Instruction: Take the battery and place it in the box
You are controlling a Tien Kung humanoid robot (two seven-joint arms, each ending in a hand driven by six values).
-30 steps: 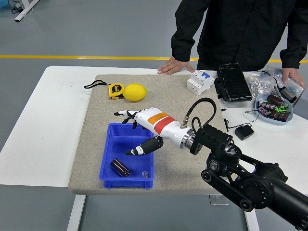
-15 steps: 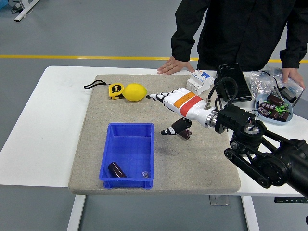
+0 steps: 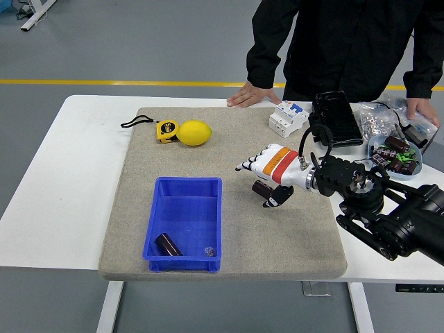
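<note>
A white table (image 3: 62,173) carries a large beige felt mat (image 3: 229,239) that covers most of its middle. A person in black stands at the far side, one hand (image 3: 251,95) flat on the table edge, the other hand (image 3: 421,111) at the far right by a clear bag.

The robot's black right arm (image 3: 388,215) reaches in from the right. Its white hand with orange and red bands, the right hand (image 3: 272,173), sits low over the mat, right of centre, fingers half open above a dark cylindrical battery (image 3: 261,189) that lies on the mat beneath the palm. The fingers do not grip it yet.

A blue plastic box (image 3: 182,187) stands on the mat's near left part, well apart from the hand. Inside, near its front wall, lies a second dark battery in the box (image 3: 167,243).

On the far left of the mat are a lemon (image 3: 195,132) and, touching it, a yellow tape measure (image 3: 166,130). Farther right stand a white circuit breaker (image 3: 288,117) and a black case (image 3: 336,119). A pale blue bowl of small parts (image 3: 395,157) sits at the right edge.
</note>
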